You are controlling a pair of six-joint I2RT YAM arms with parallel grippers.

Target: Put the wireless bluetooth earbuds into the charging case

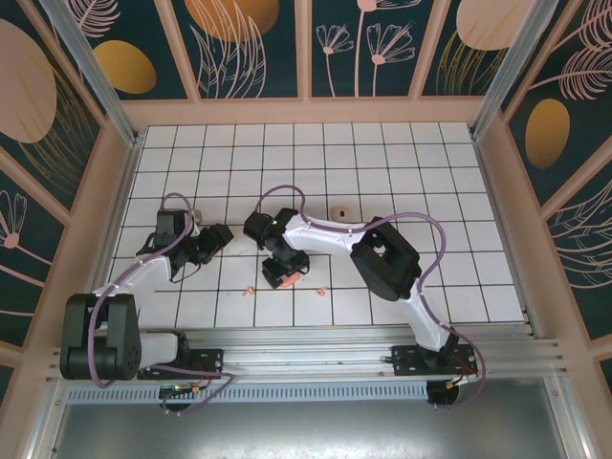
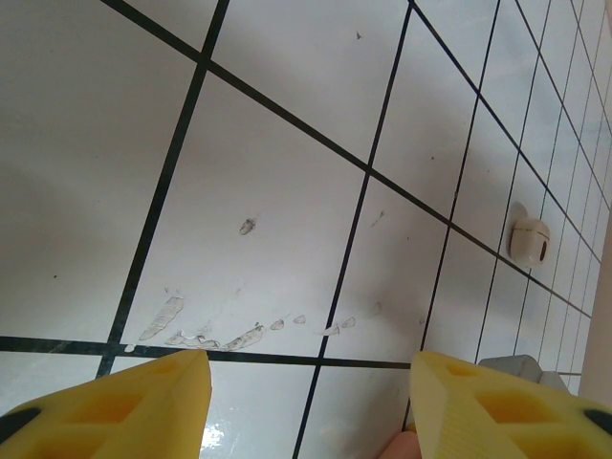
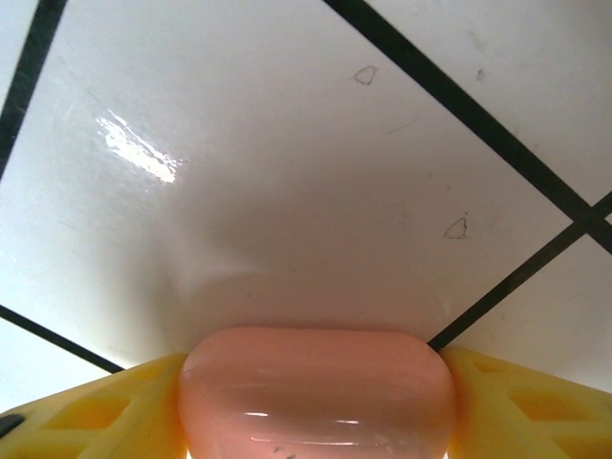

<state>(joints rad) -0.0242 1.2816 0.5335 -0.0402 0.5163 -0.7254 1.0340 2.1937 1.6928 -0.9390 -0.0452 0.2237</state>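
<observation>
Right jaws on charging case (image 3: 316, 392), end-to-end

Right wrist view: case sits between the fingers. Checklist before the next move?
1. Grip: right hand clamps both sides of the charging case: ok.
2. Case lid open for insertion: cannot tell, its rounded end faces the camera.
3. Earbuds located: left earbud and right earbud lie loose on tiles beside the case: ok.
4. Left hand open, nothing between its fingertips: ok.
5. Pale rounded item sits apart from both hands: ok.
</observation>
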